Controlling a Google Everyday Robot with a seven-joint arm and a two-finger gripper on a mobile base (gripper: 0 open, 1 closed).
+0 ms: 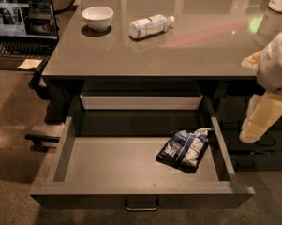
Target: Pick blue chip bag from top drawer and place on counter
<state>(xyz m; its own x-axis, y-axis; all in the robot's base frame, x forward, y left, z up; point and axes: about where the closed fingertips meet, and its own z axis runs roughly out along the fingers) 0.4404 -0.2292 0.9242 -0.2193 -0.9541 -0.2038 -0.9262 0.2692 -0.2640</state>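
pincer (pixel 260 121) at far right beside top drawer (pixel 140 189), opening indiscernible, blue chip bag (pixel 183 149) on drawer floor

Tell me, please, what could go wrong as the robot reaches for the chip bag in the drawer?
The blue chip bag lies near the top drawer's right wall; the gripper, outside to its right, may clip that wall. The bottle lying on the counter could roll if bumped.

The worktop (pixel 145 55) is smooth and glossy, the top drawer (pixel 107 165) matt grey with a metal pull (pixel 141 205). The blue chip bag (pixel 183 149) is crinkled foil; the claw (pixel 260 121), at the right edge, looks pale plastic.
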